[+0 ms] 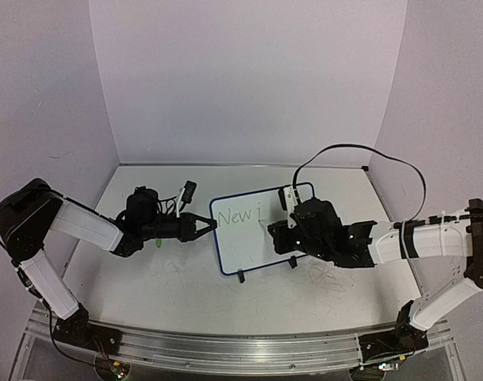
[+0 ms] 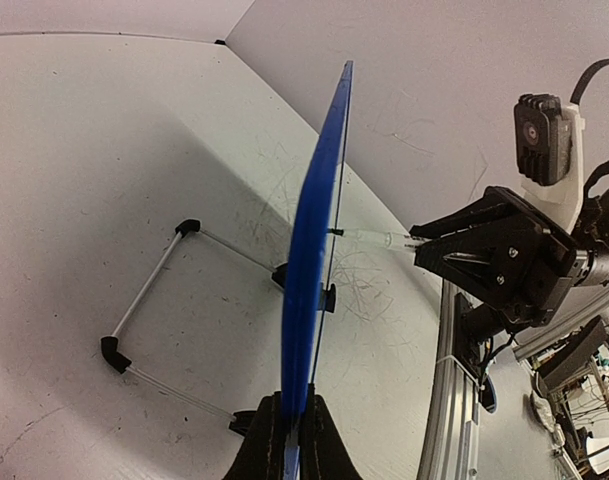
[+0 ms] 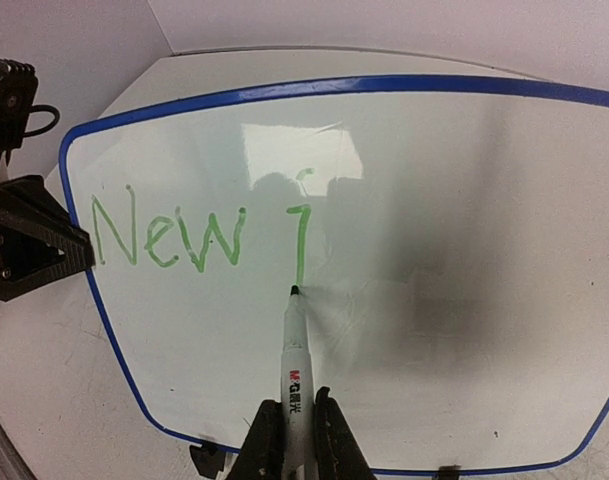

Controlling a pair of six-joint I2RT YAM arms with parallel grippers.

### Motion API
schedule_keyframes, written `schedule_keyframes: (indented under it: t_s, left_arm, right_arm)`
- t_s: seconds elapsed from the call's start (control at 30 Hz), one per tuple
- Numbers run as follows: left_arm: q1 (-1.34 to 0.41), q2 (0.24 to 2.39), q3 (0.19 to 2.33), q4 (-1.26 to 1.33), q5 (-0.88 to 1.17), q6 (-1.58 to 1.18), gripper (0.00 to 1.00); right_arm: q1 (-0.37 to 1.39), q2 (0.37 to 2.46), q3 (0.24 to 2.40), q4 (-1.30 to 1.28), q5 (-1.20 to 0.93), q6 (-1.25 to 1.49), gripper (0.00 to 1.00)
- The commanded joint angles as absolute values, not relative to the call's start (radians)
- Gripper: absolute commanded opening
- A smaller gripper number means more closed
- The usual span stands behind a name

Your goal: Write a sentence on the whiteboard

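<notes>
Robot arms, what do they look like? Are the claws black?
The left arm and right arm are white tubes with black joints. Yes, the left claw and right claw are black wedges. A thin black cable loops above the right arm.

The right arm [image 1: 340,238] hides the whiteboard's [image 1: 243,248] right side.

Blue-rimmed white whiteboard [image 3: 464,180]; green sentence [image 3: 204,245]; white marker [image 3: 296,370], black lettering.

Free tabletop [image 1: 185,305] along the near edge — whiteboard [image 1: 245,248], left arm [image 1: 86,224], right arm [image 1: 415,238] mid-table.
</notes>
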State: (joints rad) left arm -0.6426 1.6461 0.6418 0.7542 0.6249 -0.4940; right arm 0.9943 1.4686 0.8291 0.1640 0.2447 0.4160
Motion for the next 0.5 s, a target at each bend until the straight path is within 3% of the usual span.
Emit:
schedule_keyframes:
  t_s: [0.0,0.47]
  left_arm:
    - [-0.646,1.600,0.663,0.735,0.630,-0.484,0.00]
    - [-0.646,1.605,0.667,0.735,0.633,-0.481,0.00]
  right_arm:
    - [0.999,1.494,0.893,0.191,0.252,0.397,0.00]
    - [0.977,1.340,0.817,0.193,0.281,0.386,0.00]
